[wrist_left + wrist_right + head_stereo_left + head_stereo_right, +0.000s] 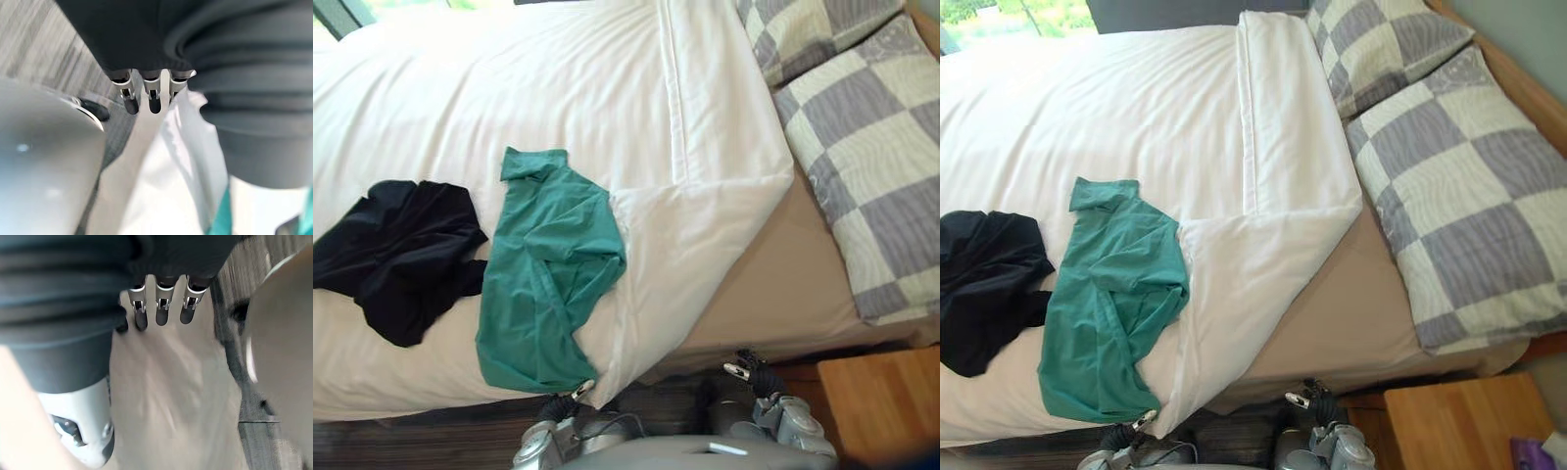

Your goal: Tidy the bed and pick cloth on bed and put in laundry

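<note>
A green cloth (pixel 543 284) lies crumpled on the white duvet (pixel 558 88) near the bed's front edge. To its left a black cloth (pixel 396 255) lies bunched up. My left hand (pixel 563 401) hangs low just below the green cloth's lower corner, off the bed. Its fingers (pixel 151 95) are relaxed and hold nothing, with the duvet's edge (pixel 161 181) past them. My right hand (pixel 751 372) hangs below the mattress edge further right. Its fingers (pixel 164 308) are straight, empty, and point at the tan sheet (pixel 171 396).
The duvet's near corner (pixel 695 255) is folded back, baring the tan sheet (pixel 783 284). Two grey-and-cream checkered pillows (pixel 876 166) lie at the bed's right end. A wooden nightstand (pixel 881 401) stands at lower right, with a purple thing (pixel 1531 455) on it.
</note>
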You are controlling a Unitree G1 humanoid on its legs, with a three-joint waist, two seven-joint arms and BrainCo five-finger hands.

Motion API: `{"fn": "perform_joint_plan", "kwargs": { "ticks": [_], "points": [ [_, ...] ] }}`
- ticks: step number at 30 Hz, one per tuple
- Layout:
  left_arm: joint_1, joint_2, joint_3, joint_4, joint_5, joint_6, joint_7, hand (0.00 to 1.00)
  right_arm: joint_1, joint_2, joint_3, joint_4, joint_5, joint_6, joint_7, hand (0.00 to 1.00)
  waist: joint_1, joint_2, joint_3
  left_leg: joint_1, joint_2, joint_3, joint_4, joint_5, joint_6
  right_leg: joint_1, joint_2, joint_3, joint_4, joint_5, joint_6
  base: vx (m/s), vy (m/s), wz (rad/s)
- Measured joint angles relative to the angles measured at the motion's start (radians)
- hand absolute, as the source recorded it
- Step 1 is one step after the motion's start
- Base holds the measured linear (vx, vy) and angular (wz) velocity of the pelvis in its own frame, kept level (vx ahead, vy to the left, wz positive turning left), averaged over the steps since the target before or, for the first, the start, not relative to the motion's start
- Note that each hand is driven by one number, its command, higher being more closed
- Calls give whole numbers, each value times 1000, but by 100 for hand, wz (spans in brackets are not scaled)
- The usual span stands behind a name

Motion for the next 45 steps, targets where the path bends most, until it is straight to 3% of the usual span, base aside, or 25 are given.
{"fn": "perform_joint_plan", "kwargs": {
  "ticks": [3,7,11,15,17,20,23,26,31,33,37,40,45],
  "points": [
    [4,1,4,26,16,-4,0,0,1,7,-65,17,57,55,-44,0,1,-3,-7,16,-6,47,0,1,1,35,-3,2,-47,10,-8,22,1,-5],
    [2,-1,13,40,70,-3,-4,0,62,29,-172,18,170,77,-101,0,-3,3,-33,14,-11,120,0,11,7,55,-17,-6,-71,19,-4,-59,27,7],
    [3,-17,38,40,118,15,-5,0,153,69,-279,-33,262,42,-150,0,-9,19,-51,16,-1,213,-44,13,9,56,-9,-32,-97,20,2,-102,12,14],
    [2,-17,40,38,117,37,-2,0,219,107,-319,-72,291,-7,-185,0,-7,7,-78,16,14,321,-58,9,11,47,-6,-23,-120,40,7,-42,-5,-11],
    [-4,-18,40,39,116,80,6,0,247,117,-331,-96,291,-32,-200,0,-9,10,-101,24,20,392,-71,17,8,43,-8,-16,-127,48,16,44,14,-10],
    [-18,-15,41,38,114,135,38,0,252,113,-374,-125,270,-77,-244,0,-9,5,-107,57,11,422,-98,26,-3,48,-9,3,-125,53,19,37,28,-18],
    [-32,-9,40,37,94,176,71,0,255,101,-393,-221,119,-116,-339,0,-10,-13,-117,61,4,424,-103,35,-3,50,-15,2,-122,56,14,55,21,0],
    [-33,-8,40,22,92,199,83,0,252,54,-391,-372,-24,-118,-437,0,-10,-28,-125,62,-1,425,-104,30,-10,50,-19,2,-122,54,16,60,16,1],
    [-17,3,28,-5,91,212,92,0,216,-73,-395,-635,-83,-33,-471,0,-15,-38,-131,68,-5,436,-100,27,-14,50,-21,15,-121,54,16,16,-5,-4],
    [-1,6,25,-11,71,211,92,0,186,-99,-402,-717,-121,3,-468,0,-33,-36,-132,69,-6,440,-100,27,-14,47,-19,28,-119,54,16,-39,-36,-9],
    [10,22,-11,-11,68,211,105,0,176,-131,-404,-857,-196,54,-452,0,-49,-29,-136,70,-12,434,-100,28,-13,42,-19,34,-112,54,17,-59,-33,-5],
    [29,34,-16,-10,68,210,105,0,148,-160,-394,-970,-289,90,-439,0,-77,-28,-138,69,-18,421,-101,28,-12,36,-21,36,-99,50,21,-70,-32,1],
    [52,46,-31,-7,78,192,78,0,50,-288,-318,-1056,-411,145,-386,0,-89,-30,-156,48,-35,412,-100,30,0,3,-32,41,-92,53,27,-53,-10,0]
  ]
}}
